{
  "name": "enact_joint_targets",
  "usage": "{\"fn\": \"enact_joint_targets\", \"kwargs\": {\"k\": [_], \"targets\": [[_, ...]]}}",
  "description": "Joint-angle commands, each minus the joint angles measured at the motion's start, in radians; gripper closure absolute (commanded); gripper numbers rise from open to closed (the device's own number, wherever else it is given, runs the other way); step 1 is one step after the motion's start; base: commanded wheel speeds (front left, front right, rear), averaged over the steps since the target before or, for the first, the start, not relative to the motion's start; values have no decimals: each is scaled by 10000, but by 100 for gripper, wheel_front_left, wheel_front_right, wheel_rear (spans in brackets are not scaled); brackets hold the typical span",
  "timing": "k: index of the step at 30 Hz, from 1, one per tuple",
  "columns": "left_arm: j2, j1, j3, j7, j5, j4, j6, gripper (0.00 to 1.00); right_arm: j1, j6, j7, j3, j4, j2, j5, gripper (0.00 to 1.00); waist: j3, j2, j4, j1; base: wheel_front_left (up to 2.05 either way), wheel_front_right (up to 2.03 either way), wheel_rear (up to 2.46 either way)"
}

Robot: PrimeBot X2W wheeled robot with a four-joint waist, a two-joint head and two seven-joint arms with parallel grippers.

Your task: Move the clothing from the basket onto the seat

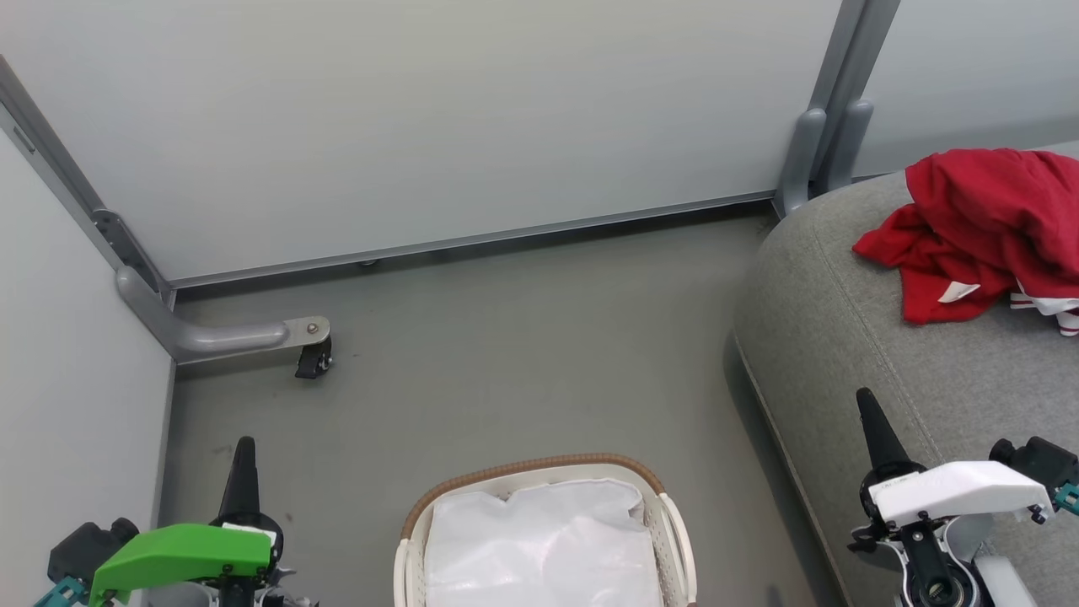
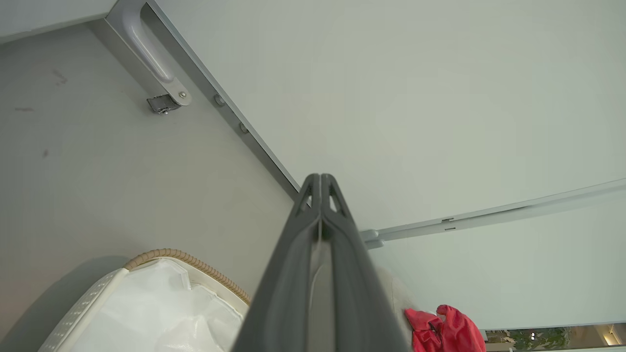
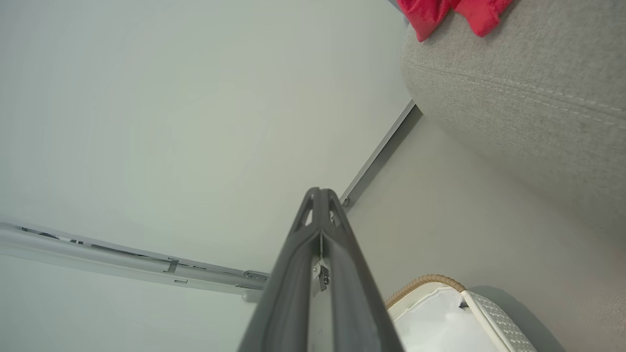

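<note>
The left fingers (image 1: 243,480), long, dark and tapered, are pressed flat together with nothing between them, and the right fingers (image 1: 877,438) are closed and empty in the same way; both pairs point up and away from the robot, the left over the grey floor (image 1: 506,354), the right over the near edge of the large grey fabric-upholstered seat (image 1: 843,337). Between the two arms stands the oval white perforated plastic basket (image 1: 539,465) with its brown woven rim, and what can be seen inside it is a thin, crumpled white liner sheet (image 1: 539,539), with no red. The bright red clothing (image 1: 978,219), with white striped trim, lies in a rumpled heap on the seat's far right, well apart from the basket. The transfer looks finished, though the basket's near part is cut off, so a leftover piece cannot be ruled out.
</note>
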Motion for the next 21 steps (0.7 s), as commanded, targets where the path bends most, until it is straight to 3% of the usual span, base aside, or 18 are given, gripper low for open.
{"fn": "enact_joint_targets", "kwargs": {"k": [1,21], "targets": [[45,-273,64,84,-239,-140,-37,100,-19,-5,86,-60,-140,-57,310,100,-3,0,1,0,0,0,0],[54,-418,306,586,-1876,-276,-101,100,48,-6,580,-293,-323,-70,2211,100,-44,0,14,0,0,0,0]]}}
